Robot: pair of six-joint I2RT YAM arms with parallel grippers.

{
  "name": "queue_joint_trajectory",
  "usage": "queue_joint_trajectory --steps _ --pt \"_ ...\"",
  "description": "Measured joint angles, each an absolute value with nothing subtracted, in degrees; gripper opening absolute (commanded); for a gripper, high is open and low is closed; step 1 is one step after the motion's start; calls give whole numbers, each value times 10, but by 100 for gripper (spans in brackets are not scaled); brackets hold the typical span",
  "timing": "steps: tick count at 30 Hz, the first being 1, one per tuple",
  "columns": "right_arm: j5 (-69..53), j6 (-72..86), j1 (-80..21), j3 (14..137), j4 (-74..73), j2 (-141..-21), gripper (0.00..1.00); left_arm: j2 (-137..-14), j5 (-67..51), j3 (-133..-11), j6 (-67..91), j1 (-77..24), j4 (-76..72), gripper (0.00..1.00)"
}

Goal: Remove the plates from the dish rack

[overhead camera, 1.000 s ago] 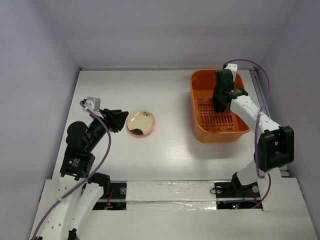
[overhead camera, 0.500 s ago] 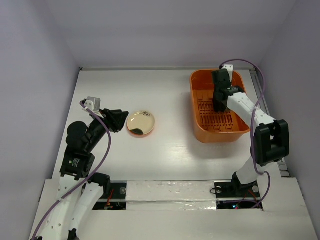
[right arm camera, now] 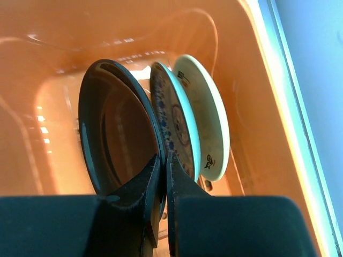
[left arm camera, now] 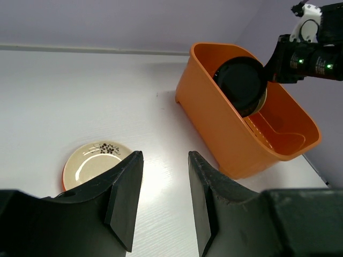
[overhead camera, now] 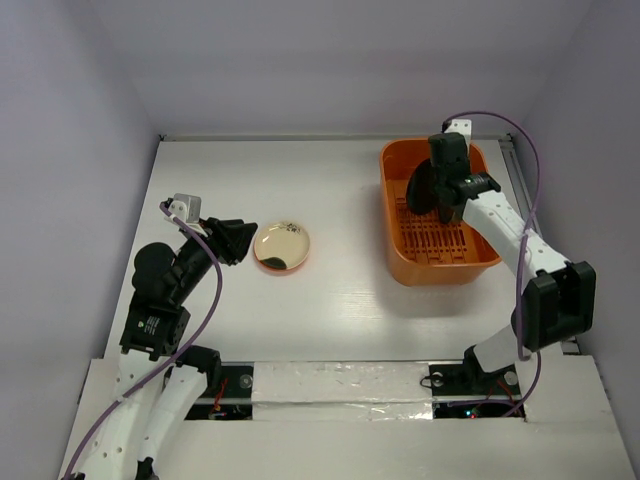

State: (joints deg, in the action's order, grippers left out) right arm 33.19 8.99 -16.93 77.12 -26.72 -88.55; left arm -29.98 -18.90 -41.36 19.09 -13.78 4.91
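The orange dish rack (overhead camera: 440,262) stands at the right of the table. My right gripper (overhead camera: 445,195) is inside it, shut on the rim of a black plate (overhead camera: 422,187) held on edge. In the right wrist view the gripper (right arm camera: 163,160) pinches that black plate (right arm camera: 115,128); a blue-grey patterned plate (right arm camera: 174,123) and a cream plate (right arm camera: 206,118) stand just behind it. A cream plate with an orange-red rim (overhead camera: 282,246) lies flat on the table. My left gripper (overhead camera: 240,240) is open and empty beside it, as the left wrist view (left arm camera: 164,158) shows.
The rack's walls (right arm camera: 257,80) close in around the right gripper. The left wrist view shows the rack (left arm camera: 225,128), the black plate (left arm camera: 241,83) and the flat plate (left arm camera: 91,163). White table lies between plate and rack.
My right gripper has risen a little inside the rack with the black plate, which now shows on edge above the rack floor. The left arm has not moved.
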Motion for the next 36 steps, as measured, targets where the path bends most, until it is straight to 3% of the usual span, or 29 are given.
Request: queue_joint_trajectory --steps 12,19,36 --pt "323 91 -246 774 -269 -755 0 -300 -190 -414 191 -138 49 36" --pt "223 123 -321 776 -213 -701 0 -300 -191 -413 192 -133 49 36" --pt "-74 278 -435 772 -19 -1022 0 -302 -191 -413 192 -126 41 36"
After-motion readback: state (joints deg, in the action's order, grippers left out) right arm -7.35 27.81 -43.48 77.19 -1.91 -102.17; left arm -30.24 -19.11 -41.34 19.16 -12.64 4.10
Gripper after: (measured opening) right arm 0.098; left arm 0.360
